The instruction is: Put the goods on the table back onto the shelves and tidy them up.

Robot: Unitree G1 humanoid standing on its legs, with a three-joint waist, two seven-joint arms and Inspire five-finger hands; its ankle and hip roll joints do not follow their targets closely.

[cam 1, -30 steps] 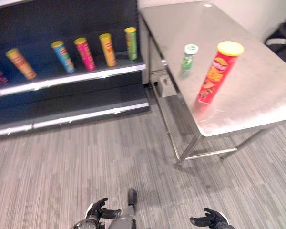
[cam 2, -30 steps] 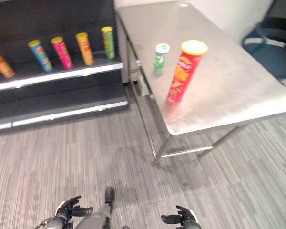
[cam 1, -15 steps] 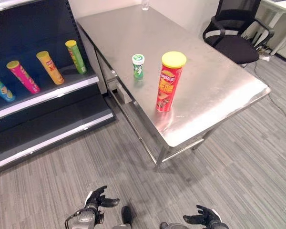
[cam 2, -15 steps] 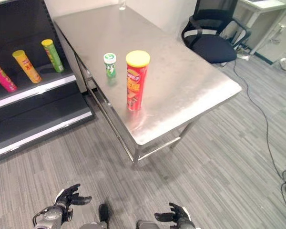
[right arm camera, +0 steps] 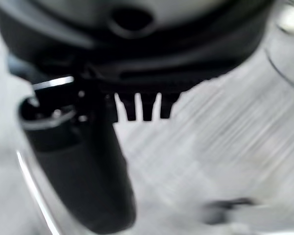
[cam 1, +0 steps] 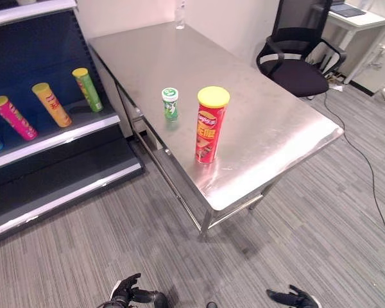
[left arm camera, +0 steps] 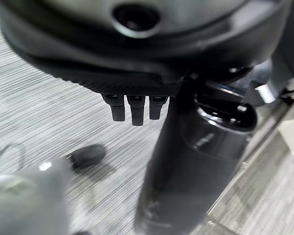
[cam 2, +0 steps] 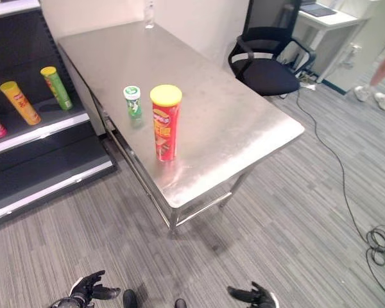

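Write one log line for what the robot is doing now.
left hand: open, empty | right hand: open, empty | red can, green bottle: on table

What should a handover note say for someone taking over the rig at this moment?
Left robot hand and right robot hand: both open, holding nothing, low over the floor.
On the steel table: red chip can upright, small green bottle just beyond it, apart.
On the shelf: green can, orange can and pink can standing upright.
Done: nothing picked yet. Left: shelve both table items, then tidy.
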